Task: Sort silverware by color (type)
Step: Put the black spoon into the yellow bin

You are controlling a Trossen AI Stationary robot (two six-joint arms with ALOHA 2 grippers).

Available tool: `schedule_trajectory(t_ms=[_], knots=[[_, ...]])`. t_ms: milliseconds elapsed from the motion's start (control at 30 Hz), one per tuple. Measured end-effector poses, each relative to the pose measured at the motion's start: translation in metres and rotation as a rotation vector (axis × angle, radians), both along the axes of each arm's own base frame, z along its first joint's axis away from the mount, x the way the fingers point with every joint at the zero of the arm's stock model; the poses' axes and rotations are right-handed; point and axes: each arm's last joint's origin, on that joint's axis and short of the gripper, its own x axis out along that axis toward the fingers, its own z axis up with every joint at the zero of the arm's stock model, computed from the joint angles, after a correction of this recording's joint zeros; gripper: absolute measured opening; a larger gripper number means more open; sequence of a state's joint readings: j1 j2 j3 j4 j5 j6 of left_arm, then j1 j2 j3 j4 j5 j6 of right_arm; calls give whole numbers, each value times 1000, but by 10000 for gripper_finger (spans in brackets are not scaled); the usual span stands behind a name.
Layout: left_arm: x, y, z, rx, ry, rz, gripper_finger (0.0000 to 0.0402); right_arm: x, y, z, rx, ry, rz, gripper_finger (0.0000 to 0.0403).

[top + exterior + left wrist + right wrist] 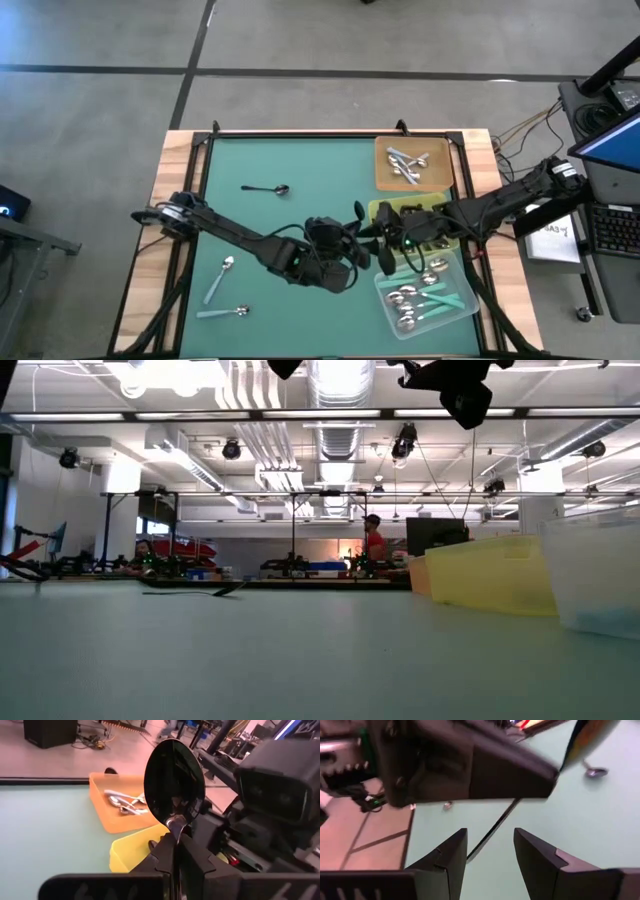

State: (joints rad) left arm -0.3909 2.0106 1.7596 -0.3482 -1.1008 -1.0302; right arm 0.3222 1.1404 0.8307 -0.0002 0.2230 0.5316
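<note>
My left gripper (175, 842) is shut on a black spoon, whose glossy bowl (174, 780) stands out beyond its fingertips; in the high view it hangs over the mat's middle (357, 245), just left of the trays. My right gripper (490, 845) faces it from the right (386, 240), open. A thin dark handle (490, 834) runs between the right fingers without visibly touching them. Loose on the green mat lie another black spoon (266, 189) and two teal-handled spoons (218, 280) (222, 313). My left gripper pinches the black spoon's neck (175, 826), just below the bowl, between its two fingers. The fingers reach in nearly level from the table's left. The spoon is lifted clear of the mat, its bowl past the fingertips.
Three trays stand at the right: an orange one (384, 172) with silver spoons at the far side, a yellow one (378, 212) under the right arm, and a clear one (462, 300) with silver and teal-handled spoons at the near side. The mat's left half has free room.
</note>
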Motion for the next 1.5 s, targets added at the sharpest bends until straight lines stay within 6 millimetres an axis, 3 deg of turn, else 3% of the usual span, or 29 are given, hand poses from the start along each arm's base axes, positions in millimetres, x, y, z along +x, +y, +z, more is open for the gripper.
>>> schedule_trajectory(t_ms=[333,467,667,1000,1200,1300,1500], knots=[[3,0,4,-20,-48,-10,1,3,-8,2,-75,-26,-38,144],[5,2,5,-16,-55,-8,1,4,-10,3,-82,-40,-41,109],[5,2,6,-9,-50,-8,1,4,-11,3,-145,-38,-24,19],[6,1,14,126,105,-134,33,-7,-21,8,-213,62,-24,8],[-4,2,27,162,344,-282,62,-27,-25,23,-188,307,33,8],[-18,4,25,92,504,-314,71,-39,-20,15,-115,481,105,8],[-53,17,12,4,821,-192,74,-59,-8,-10,-69,704,146,8]])
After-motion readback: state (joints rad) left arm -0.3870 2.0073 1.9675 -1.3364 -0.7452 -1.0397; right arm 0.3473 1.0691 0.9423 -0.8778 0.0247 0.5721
